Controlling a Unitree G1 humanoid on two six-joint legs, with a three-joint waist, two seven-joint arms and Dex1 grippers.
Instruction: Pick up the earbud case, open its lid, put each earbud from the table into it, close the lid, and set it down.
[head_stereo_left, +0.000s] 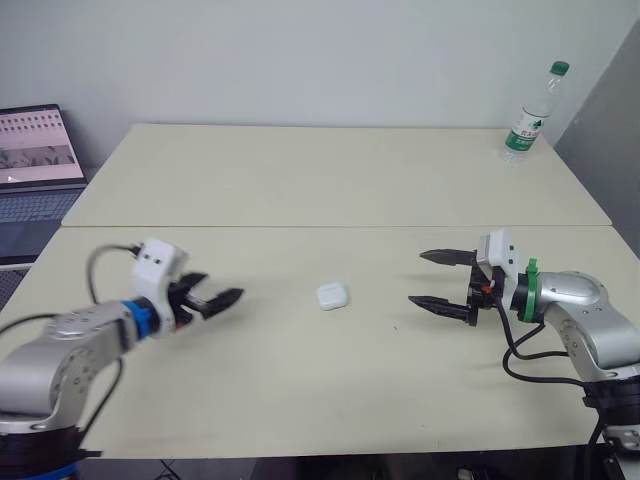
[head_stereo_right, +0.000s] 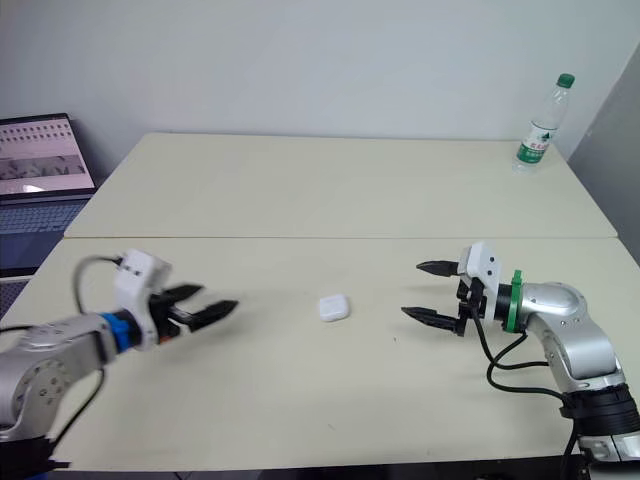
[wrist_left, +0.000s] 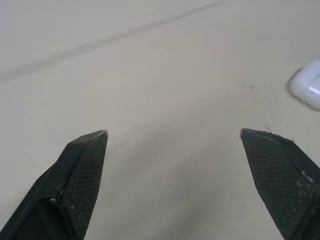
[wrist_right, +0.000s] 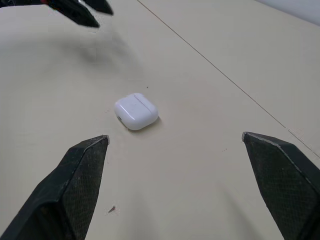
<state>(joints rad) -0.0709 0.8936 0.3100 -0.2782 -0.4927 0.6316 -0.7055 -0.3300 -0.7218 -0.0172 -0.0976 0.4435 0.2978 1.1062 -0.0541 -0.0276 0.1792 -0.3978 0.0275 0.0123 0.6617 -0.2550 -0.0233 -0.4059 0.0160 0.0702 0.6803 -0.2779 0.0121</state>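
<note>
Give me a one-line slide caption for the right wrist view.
Open right gripper aimed at the small white rounded plastic earbud case, lid shut, lying on the beige table.

1. Both forearm shells (head_stereo_left: 62, 352) are rounded, silver-grey.
2. The left wrist carries a blue ring (head_stereo_left: 141, 318), the right a green ring (head_stereo_left: 527, 285).
3. A white camera block (head_stereo_left: 497, 249) sits on each wrist.
4. Loose black cables (head_stereo_left: 505, 360) loop outside the arms.
5. The left end effector (head_stereo_left: 222, 288) and right end effector (head_stereo_left: 417, 278) have black pointed fingers (wrist_right: 80, 180) with cross-hatched pads.

Open table (head_stereo_left: 300, 190) surface is lying on every side of the earbud case (head_stereo_left: 332, 296); a water bottle (head_stereo_left: 529, 120) is standing well apart, at the far right corner.
</note>
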